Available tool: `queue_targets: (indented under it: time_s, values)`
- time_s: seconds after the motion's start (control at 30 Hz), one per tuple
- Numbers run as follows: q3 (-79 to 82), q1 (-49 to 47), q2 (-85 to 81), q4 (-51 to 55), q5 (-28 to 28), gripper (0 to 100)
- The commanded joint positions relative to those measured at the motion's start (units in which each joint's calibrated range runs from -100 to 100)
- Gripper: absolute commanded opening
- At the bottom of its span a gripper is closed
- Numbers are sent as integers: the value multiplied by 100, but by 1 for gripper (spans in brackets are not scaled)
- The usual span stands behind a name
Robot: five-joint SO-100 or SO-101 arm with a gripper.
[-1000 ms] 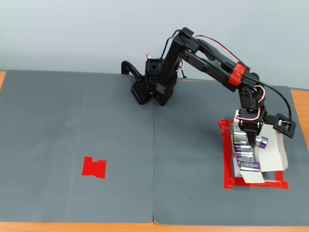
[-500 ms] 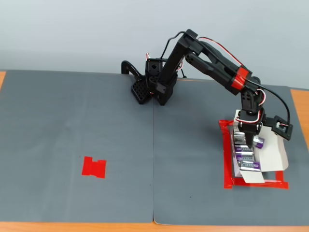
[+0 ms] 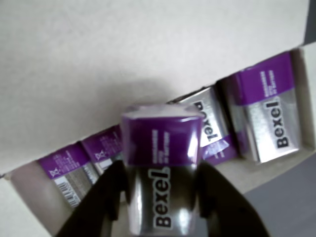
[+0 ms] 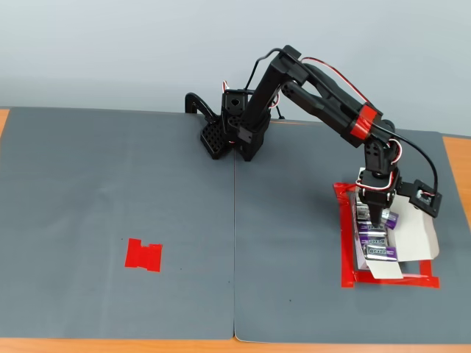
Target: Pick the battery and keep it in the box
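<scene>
In the wrist view my gripper (image 3: 160, 200) is shut on a purple and silver battery (image 3: 160, 143) marked "Bexel", with a dark finger on each side of it. It hangs just above the white box (image 3: 123, 49), between the batteries lying inside. Several same-looking batteries (image 3: 269, 108) lie in a row in the box. In the fixed view the gripper (image 4: 377, 218) points down over the box (image 4: 416, 234) at the right, and the held battery (image 4: 389, 218) shows as a purple spot at the fingers.
A red tape rectangle (image 4: 344, 243) frames the box on the grey mat (image 4: 147, 184). A small red tape patch (image 4: 143, 254) lies at the left. The arm's base (image 4: 228, 132) stands at the back middle.
</scene>
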Motion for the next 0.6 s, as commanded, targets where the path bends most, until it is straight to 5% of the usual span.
queue_targets:
  time_s: [0.0,0.57]
  values:
    - [-23,80,-91,-39,-22,5]
    - [-23,103,-159,22,-22,20]
